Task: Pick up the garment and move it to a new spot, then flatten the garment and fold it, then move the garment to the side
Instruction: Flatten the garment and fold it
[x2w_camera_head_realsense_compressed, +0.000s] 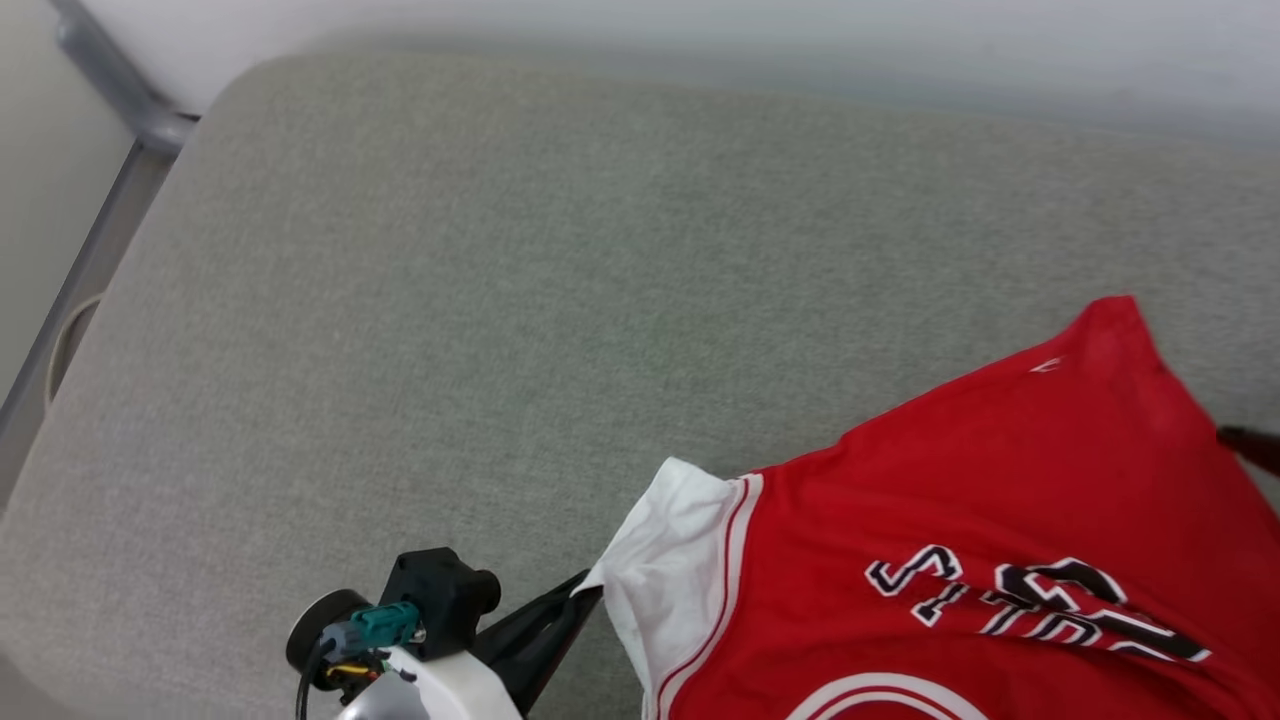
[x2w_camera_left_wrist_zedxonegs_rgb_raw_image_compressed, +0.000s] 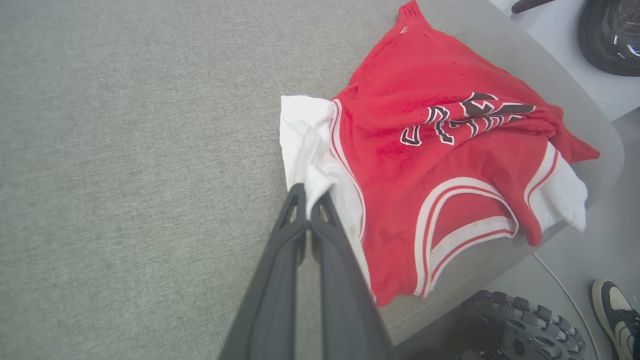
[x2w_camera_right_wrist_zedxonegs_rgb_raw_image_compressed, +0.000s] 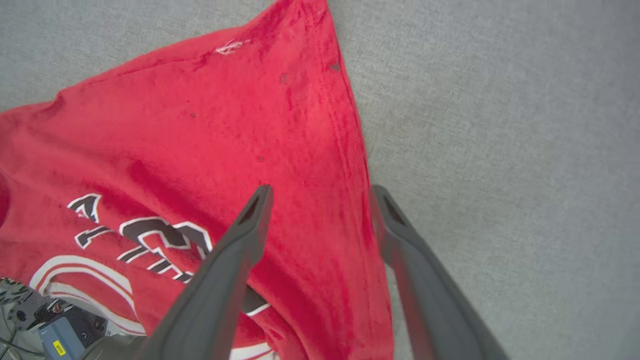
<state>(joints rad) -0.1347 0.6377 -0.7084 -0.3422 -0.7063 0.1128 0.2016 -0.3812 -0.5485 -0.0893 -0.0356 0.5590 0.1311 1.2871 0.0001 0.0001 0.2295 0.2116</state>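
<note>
The garment (x2w_camera_head_realsense_compressed: 950, 500) runs past the head view's lower and right edges; its lettering (x2w_camera_head_realsense_compressed: 1050, 600) (creased) cannot be read; a shoe (x2w_camera_left_wrist_zedxonegs_rgb_raw_image_compressed: 614, 311) is cropped in the left wrist view.

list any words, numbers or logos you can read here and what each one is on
"S": the one clear letter, at the end of the black, white-edged lettering on the garment, seen upside down; the rest is creased and unreadable.
Small white mark near the garment's corner: too small to read.
Yellow sticker on a grey box: too small to read.
</note>
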